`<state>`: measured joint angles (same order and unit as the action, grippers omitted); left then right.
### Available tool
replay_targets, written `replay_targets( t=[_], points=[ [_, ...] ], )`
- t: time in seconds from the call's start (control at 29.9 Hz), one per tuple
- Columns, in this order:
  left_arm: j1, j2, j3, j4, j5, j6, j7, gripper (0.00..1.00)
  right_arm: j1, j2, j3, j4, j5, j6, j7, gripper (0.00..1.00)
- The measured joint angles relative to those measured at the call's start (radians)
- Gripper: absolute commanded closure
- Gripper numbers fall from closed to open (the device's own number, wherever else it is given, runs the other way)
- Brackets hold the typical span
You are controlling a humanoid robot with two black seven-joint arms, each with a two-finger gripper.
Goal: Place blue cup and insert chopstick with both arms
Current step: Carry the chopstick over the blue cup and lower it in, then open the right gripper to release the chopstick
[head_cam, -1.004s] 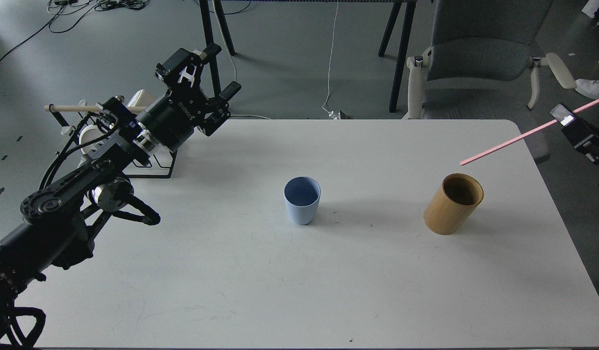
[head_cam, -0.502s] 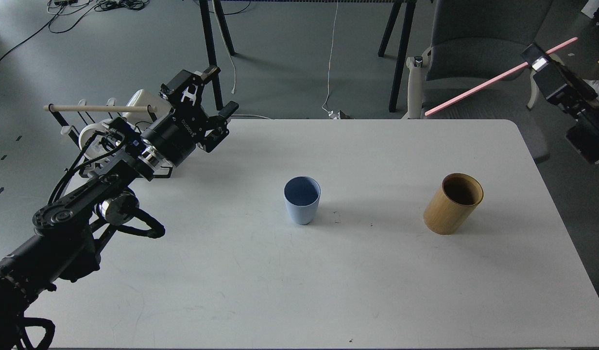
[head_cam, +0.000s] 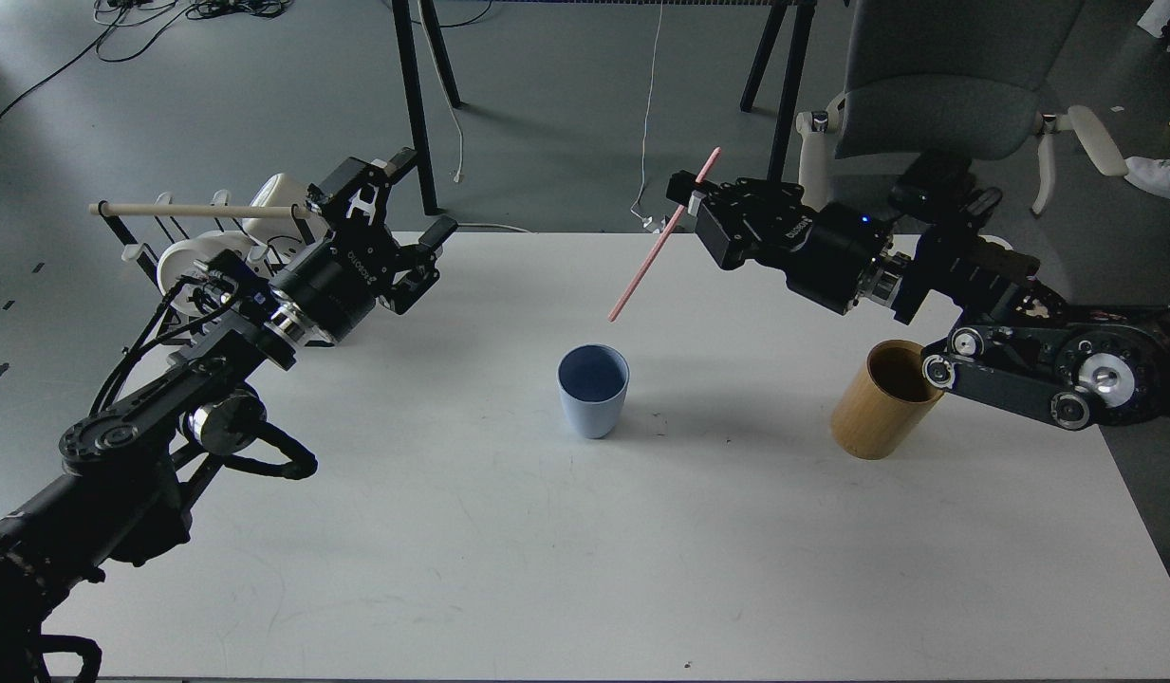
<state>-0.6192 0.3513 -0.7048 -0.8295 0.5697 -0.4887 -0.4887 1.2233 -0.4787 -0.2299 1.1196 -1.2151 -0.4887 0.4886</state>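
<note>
Right end effector (head_cam: 687,201) clamped on the chopstick (head_cam: 662,235) near its upper end, stick tilted, lower tip hanging just above and behind the blue cup (head_cam: 593,391). Blue cup upright on the desk (head_cam: 509,569), mouth open, nothing inside yet. Left end effector (head_cam: 409,232) well to the left of the cup, fingers spread wide, holding nothing.

Likely trouble: tip striking the cup rim instead of dropping inside, since the stick is slanted and not yet lined up over the mouth. Light cup, unsteadied, apt to tip or skid under a sideways push. Grip high on a thin stick, so possible pivoting between the fingers on contact. Once let go, long stick leaning on the rim could topple the cup. Bamboo cylinder (head_cam: 883,403), right of the cup and under the right forearm, at risk of a knock on lowering.
</note>
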Motion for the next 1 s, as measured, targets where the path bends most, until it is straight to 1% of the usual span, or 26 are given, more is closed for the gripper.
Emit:
replay_targets(
  t=[0.2,0.57,0.7,0.74,0.8,0.84,0.9,0.94,0.97,1.0],
  points=[
    [-0.001,0.005,0.001,0.000,-0.016,0.000,0.000,0.11,0.029,0.054,-0.060,-0.027,-0.001,0.000,0.000,1.00],
    [0.003,0.003,0.001,0.000,-0.020,0.000,0.000,0.11,0.022,0.145,-0.130,-0.097,-0.001,0.000,0.000,1.00],
    [0.003,0.003,0.001,0.000,-0.021,0.000,0.000,0.11,0.010,0.175,-0.143,-0.125,-0.001,0.000,0.000,0.99],
    [0.003,0.003,0.001,0.000,-0.021,0.000,0.000,0.11,0.006,0.185,-0.149,-0.133,-0.001,0.000,0.000,0.98],
    [0.003,0.003,0.001,0.000,-0.021,0.000,0.000,0.10,0.000,0.203,-0.163,-0.150,-0.001,0.000,0.000,0.92],
    [0.003,0.003,0.001,0.001,-0.021,0.000,0.000,0.10,-0.004,0.210,-0.168,-0.157,-0.001,0.000,0.000,0.86],
    [0.003,0.003,0.001,0.001,-0.021,0.000,0.000,0.10,-0.014,0.222,-0.172,-0.165,-0.001,0.000,0.000,0.71],
    [0.003,0.003,0.001,0.001,-0.021,0.000,0.000,0.10,-0.017,0.226,-0.172,-0.167,0.000,0.000,0.000,0.59],
    [0.003,0.003,0.001,0.001,-0.021,0.000,0.000,0.10,-0.019,0.228,-0.171,-0.168,0.001,0.000,0.000,0.37],
    [0.003,0.003,0.001,0.001,-0.021,0.000,0.000,0.10,-0.020,0.230,-0.169,-0.168,0.003,0.000,0.000,0.22]
  ],
)
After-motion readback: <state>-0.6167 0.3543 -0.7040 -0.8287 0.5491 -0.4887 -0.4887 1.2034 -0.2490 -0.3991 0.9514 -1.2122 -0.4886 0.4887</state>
